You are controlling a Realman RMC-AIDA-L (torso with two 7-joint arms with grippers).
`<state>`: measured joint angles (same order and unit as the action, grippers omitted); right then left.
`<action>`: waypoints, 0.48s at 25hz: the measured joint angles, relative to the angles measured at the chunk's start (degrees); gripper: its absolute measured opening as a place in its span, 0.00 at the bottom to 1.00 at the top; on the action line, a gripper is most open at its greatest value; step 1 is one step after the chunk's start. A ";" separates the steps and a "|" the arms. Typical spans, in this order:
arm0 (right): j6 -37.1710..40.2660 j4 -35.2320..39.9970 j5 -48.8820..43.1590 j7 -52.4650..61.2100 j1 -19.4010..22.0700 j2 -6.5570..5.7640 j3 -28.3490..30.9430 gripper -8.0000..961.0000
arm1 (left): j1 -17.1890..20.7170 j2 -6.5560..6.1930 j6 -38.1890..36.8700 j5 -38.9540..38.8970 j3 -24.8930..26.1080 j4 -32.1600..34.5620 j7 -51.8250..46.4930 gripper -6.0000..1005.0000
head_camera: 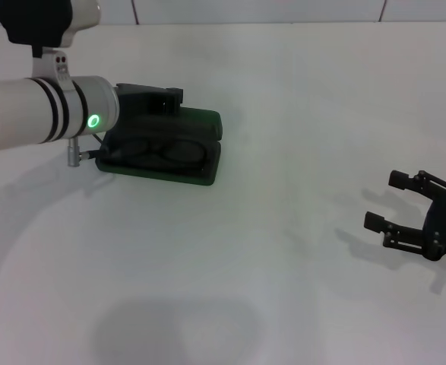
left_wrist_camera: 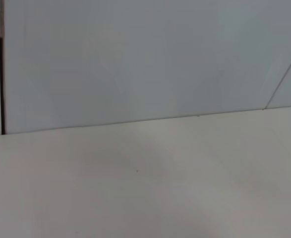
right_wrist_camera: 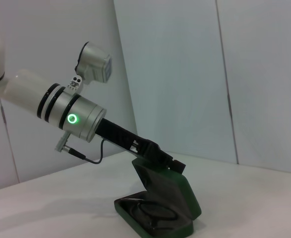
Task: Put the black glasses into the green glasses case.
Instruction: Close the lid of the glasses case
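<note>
Nearest our head camera is our right end effector point(head_camera: 386, 201), low over the white table point(head_camera: 283, 266) with its fingers point(head_camera: 400, 179) spread apart and nothing between them. Well away from it, across the table toward our left side, sits the green glasses case point(head_camera: 207, 144), its base flat on the table. The black glasses point(head_camera: 162, 150) lie inside the base, lenses side by side. In the right wrist view the lid point(right_wrist_camera: 177, 191) stands raised over the base at a slant, and our left end effector point(right_wrist_camera: 157, 157) is at the lid's upper edge, touching it. We cannot tell whether the left end effector is clenched on the lid or only resting against it. Our left wrist camera shows only bare table and a wall.
</note>
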<state>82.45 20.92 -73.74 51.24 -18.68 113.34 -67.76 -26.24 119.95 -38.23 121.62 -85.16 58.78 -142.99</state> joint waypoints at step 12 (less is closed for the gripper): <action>0.00 -0.15 0.00 0.00 -0.05 0.18 0.00 0.91 | 0.76 -0.16 -2.55 -0.26 1.14 0.04 -0.47 0.12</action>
<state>82.44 20.77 -73.74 51.24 -18.72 113.52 -67.76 -25.48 119.79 -40.78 121.36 -84.02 58.83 -143.47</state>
